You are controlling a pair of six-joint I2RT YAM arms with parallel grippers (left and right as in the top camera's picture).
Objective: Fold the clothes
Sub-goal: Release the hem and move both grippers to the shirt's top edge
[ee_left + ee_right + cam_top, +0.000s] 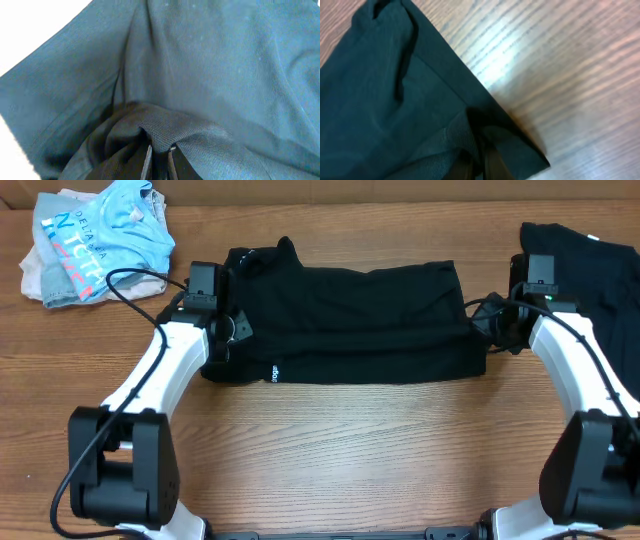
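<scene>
A black shirt (340,320) lies folded in a wide band across the middle of the wooden table. My left gripper (222,330) is at the shirt's left end, opening on a bunched fold of its fabric (160,145). My right gripper (488,330) is at the shirt's right end, shut on the corner of the fabric (485,150). The right wrist view shows the shirt's hemmed edge (445,65) running diagonally over the table. The fingertips are mostly hidden by cloth in both wrist views.
A pile of light blue and pale clothes (95,240) lies at the back left. Another black garment (600,280) lies at the back right, behind the right arm. Bare wood (340,450) stretches in front of the shirt.
</scene>
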